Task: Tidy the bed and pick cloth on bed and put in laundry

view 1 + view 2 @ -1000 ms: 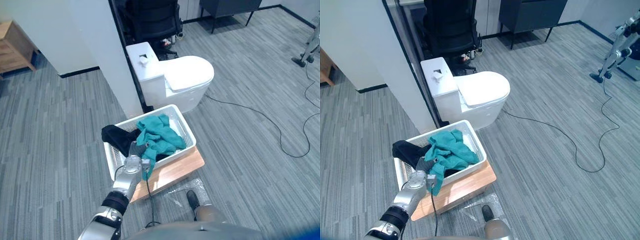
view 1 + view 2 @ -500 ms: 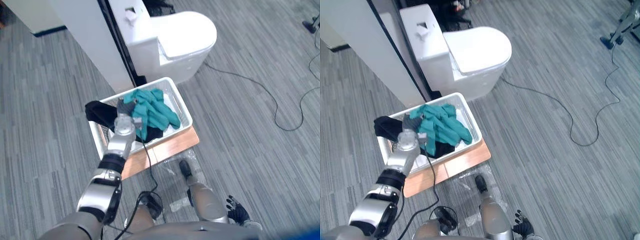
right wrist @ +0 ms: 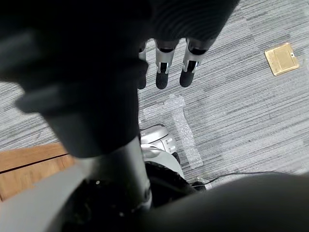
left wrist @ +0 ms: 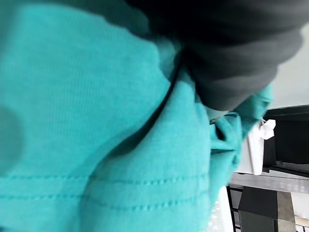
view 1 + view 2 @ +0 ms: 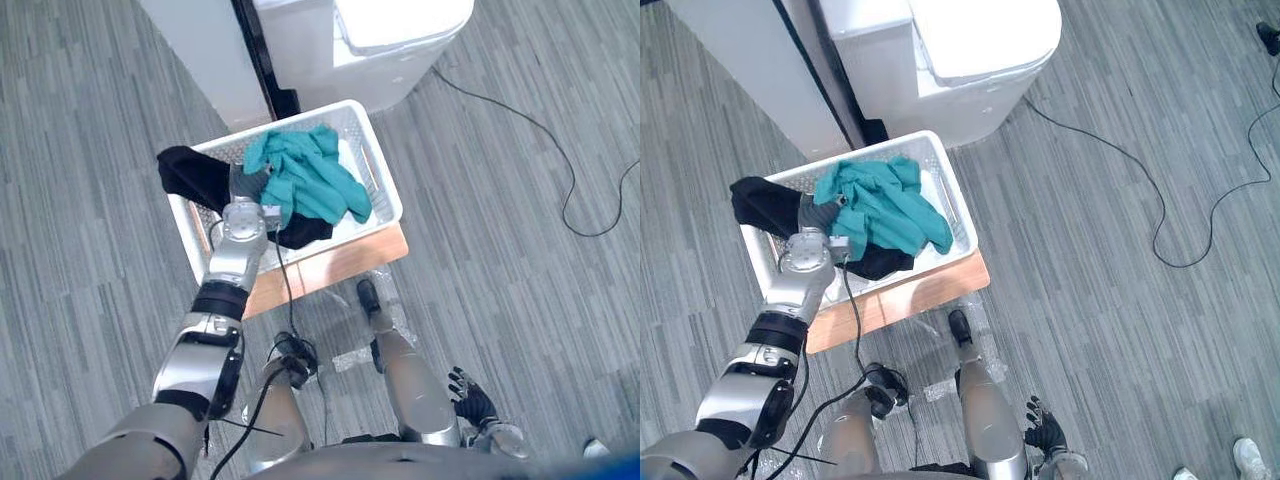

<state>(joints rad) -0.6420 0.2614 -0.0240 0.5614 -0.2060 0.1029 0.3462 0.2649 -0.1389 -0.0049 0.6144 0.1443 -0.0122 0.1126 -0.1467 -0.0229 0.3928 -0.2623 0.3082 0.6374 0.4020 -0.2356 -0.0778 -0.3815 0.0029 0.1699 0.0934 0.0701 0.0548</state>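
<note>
Teal crumpled cloth (image 5: pixel 310 180) lies inside the white perforated plastic laundry basket (image 5: pixel 375 165), piled toward its middle and far side. We see a black cloth (image 5: pixel 190 175) draped over the basket's left rim, partly inside and partly hanging out. The basket sits on a small light wooden table (image 5: pixel 340 265), which stands on the grey striped carpet floor (image 5: pixel 520 300), with a white toilet (image 5: pixel 400 40) just beyond it.

Our left hand (image 5: pixel 245 187) reaches over the basket and sits against the near left edge of the teal cloth. In its wrist view the fabric presses right up to the dark cover, and we cannot tell whether the fingers are curled or straight. Our right hand (image 3: pixel 162 67) hangs low beside us, well apart from the basket, its fingers straight and holding nothing.
</note>
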